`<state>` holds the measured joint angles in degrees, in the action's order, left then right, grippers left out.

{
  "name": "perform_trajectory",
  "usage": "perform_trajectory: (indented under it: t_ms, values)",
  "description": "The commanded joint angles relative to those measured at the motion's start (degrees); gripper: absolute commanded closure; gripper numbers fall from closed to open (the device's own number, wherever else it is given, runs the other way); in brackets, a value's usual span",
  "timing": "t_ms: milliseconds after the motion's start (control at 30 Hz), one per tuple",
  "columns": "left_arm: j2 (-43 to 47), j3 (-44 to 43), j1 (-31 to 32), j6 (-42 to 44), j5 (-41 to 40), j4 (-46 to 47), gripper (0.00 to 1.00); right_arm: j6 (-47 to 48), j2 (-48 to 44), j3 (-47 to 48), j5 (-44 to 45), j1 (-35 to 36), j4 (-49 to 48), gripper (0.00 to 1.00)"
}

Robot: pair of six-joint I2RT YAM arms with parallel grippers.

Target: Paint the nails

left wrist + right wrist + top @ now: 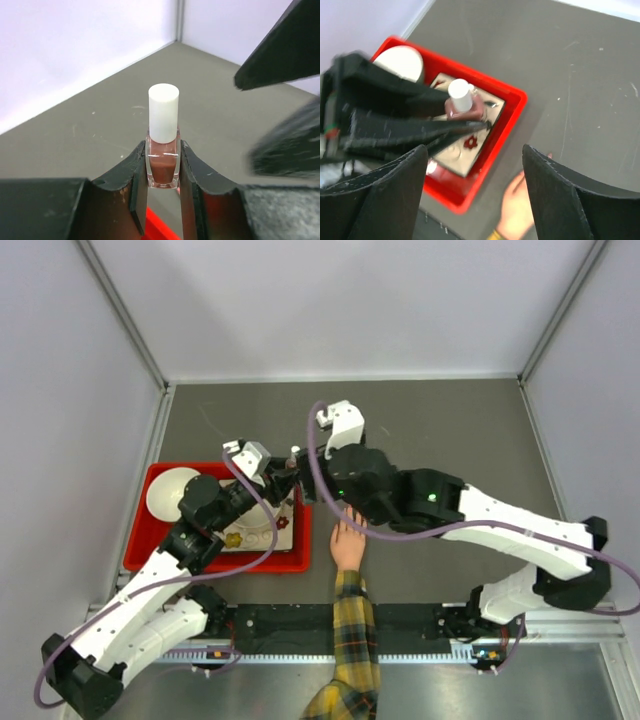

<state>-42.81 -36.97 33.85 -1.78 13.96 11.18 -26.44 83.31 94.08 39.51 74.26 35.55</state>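
My left gripper (163,152) is shut on a small nail polish bottle (163,117) with brownish-red polish and a white cap, held upright; it also shows in the right wrist view (461,100) and the top view (293,454). My right gripper (474,150) is open wide and empty, just right of the bottle and above it (308,483). A light-skinned hand (347,546) with a yellow plaid sleeve (352,640) lies flat on the table. Its fingers run under the right arm, so the nails are hidden. The hand is blurred in the right wrist view (516,206).
A red tray (150,552) sits at the left, holding a white bowl (170,492) and a pale flowered plate (470,145). The tray's right edge lies close to the hand. Grey walls enclose the table on three sides.
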Motion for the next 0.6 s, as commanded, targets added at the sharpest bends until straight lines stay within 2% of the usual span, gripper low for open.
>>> perform_trajectory:
  t_ms: [0,33,67,133,167,233,300,400,433,567]
  values:
    - [-2.1,-3.5,0.2,-1.3,7.8,6.0,1.0,5.2,-9.4,-0.8,-14.7,-3.8,5.4,0.26]
    - [-2.5,-3.7,0.1,-1.7,9.8,6.0,1.0,6.9,-10.7,-2.5,-18.2,-6.7,4.8,0.27]
    - [-3.0,-4.3,0.1,-2.2,15.0,6.2,1.0,8.2,-12.0,-3.5,-27.2,-8.0,3.7,0.3]
    - [-4.5,-4.6,0.1,-4.4,21.4,7.4,1.0,12.5,-15.4,-6.0,-34.1,-10.5,0.8,0.34]
    - [-5.0,-4.7,0.1,-5.3,27.6,9.5,1.0,14.0,-16.2,-6.5,-39.2,-11.1,0.5,0.37]
    - [-6.4,-4.6,0.1,-8.8,31.3,11.7,1.0,16.9,-17.5,-6.9,-45.3,-13.3,0.2,0.39]
    - [-7.2,-4.9,0.1,-10.7,36.4,13.7,1.0,18.7,-17.6,-6.7,-53.8,-14.9,0.7,0.45]
    - [-8.2,-4.4,0.2,-15.2,43.6,18.8,1.0,23.9,-16.8,-7.3,-63.2,-16.9,1.1,0.44]
    - [-8.4,-4.2,0.2,-16.6,45.0,20.8,1.0,25.2,-16.5,-7.4,-66.2,-17.0,1.4,0.37]
    - [-8.9,-3.2,0.3,-22.3,49.1,27.5,1.0,30.5,-16.0,-8.9,-70.3,-17.6,-1.0,0.35]
